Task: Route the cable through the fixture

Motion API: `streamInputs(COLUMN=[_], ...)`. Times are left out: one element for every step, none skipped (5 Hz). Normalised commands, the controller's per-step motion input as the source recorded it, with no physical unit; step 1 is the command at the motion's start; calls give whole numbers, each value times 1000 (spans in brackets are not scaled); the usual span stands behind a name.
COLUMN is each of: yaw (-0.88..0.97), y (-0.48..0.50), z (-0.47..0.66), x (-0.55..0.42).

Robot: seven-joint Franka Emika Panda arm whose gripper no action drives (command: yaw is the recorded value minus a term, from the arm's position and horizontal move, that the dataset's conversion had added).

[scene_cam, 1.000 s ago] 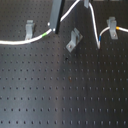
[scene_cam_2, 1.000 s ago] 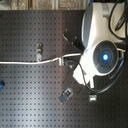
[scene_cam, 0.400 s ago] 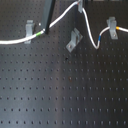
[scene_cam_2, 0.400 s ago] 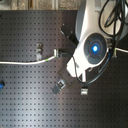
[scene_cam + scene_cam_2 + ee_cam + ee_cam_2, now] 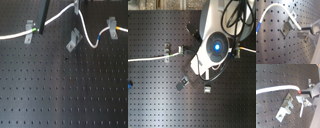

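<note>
Black pegboard [image 5: 65, 95] underneath. Gripper [image 5: 300, 32] pinched shut on cable [image 5: 274, 7], just beside metal clip [image 5: 286, 27]. I'd keep cord taut & low, drop it into clip slot w/o snagging.

Matt black perforated board [image 5: 60, 95], dull grey metal clips [image 5: 73, 41], smooth white cable [image 5: 59, 17].

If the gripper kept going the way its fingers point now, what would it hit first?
Probably the bare perforated board. The gripper, shut on the cable, points down at it, just beside a metal fixture; depth is unclear.
</note>
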Motion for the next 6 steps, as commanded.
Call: streamInputs(yaw=[0,163,157,0,0,223], y=[11,233,214,42,2,97], z=[13,22,198,-1,122,221], x=[-42,-209,-179,54,1,124])
